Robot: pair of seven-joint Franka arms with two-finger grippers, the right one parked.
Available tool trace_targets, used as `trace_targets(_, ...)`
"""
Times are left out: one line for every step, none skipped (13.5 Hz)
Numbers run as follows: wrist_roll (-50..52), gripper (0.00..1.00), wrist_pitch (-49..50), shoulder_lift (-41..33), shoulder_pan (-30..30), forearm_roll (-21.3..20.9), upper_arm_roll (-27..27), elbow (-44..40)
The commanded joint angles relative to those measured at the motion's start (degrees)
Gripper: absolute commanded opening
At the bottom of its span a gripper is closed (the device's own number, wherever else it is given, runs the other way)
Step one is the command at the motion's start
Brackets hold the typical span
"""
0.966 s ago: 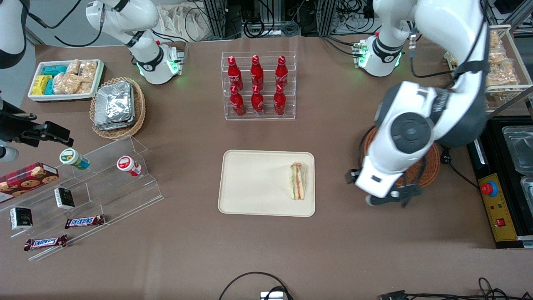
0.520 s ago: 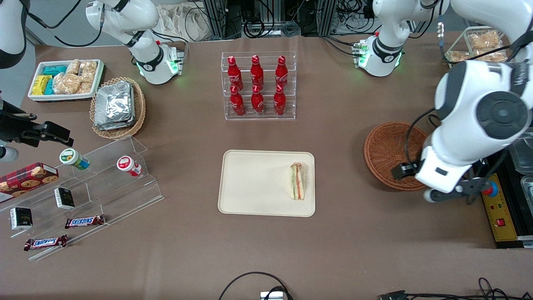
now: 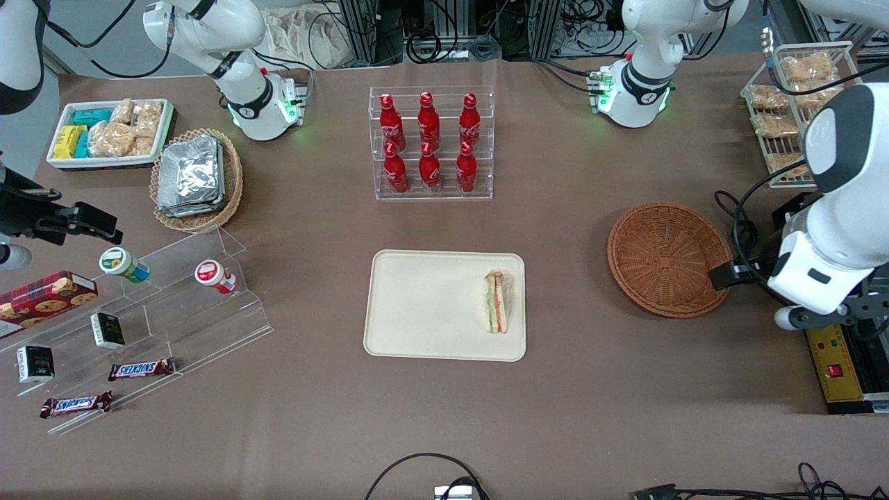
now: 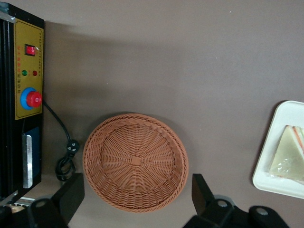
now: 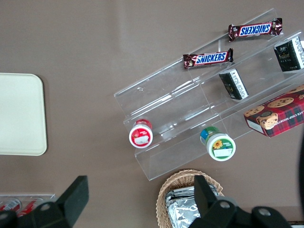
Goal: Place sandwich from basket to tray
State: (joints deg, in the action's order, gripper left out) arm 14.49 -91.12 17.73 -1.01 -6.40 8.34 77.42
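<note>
Lying on the tray (image 3: 417,305) at the edge nearest the basket (image 3: 667,258), the sandwich (image 3: 496,301) looks light, soft and easily squashed; hold it gently across the flat bread faces, not the filling. The basket is empty, and above its rim the end effector (image 4: 135,202) hangs spread, holding nothing
</note>
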Motion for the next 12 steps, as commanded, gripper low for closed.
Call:
trace_targets(-3.8,1.00,-0.4,-4.7,-1.4,1.4,-0.1,5.3)
trace_targets(-4.5,1.00,-1.2,-5.9,-1.2,1.4,-1.1,6.8)
trace_targets(-6.5,1.00,-1.8,-7.2,-0.8,1.6,-2.6,8.6)
trace_targets(-9.0,1.00,-2.2,-8.8,-0.7,2.7,-3.6,10.5)
trace_targets(-11.0,1.00,-3.3,-10.9,-0.7,3.5,-4.9,12.7)
trace_targets(-13.1,1.00,-4.1,-13.1,-0.4,3.8,-6.0,14.9)
trace_targets(-15.0,1.00,-4.1,-14.6,-0.4,3.7,-6.3,15.8)
trace_targets(-15.5,1.00,-3.5,-15.8,-0.4,3.8,-6.3,15.8)
trace_targets(-15.6,1.00,-2.8,-17.5,-0.3,3.8,-6.3,15.8)
trace_targets(-15.6,1.00,-1.4,-18.8,0.2,3.8,-6.3,15.7)
trace_targets(-15.7,1.00,0.0,-19.7,0.7,3.8,-6.2,15.4)
trace_targets(-15.6,1.00,0.5,-20.3,0.7,3.8,-6.1,15.4)
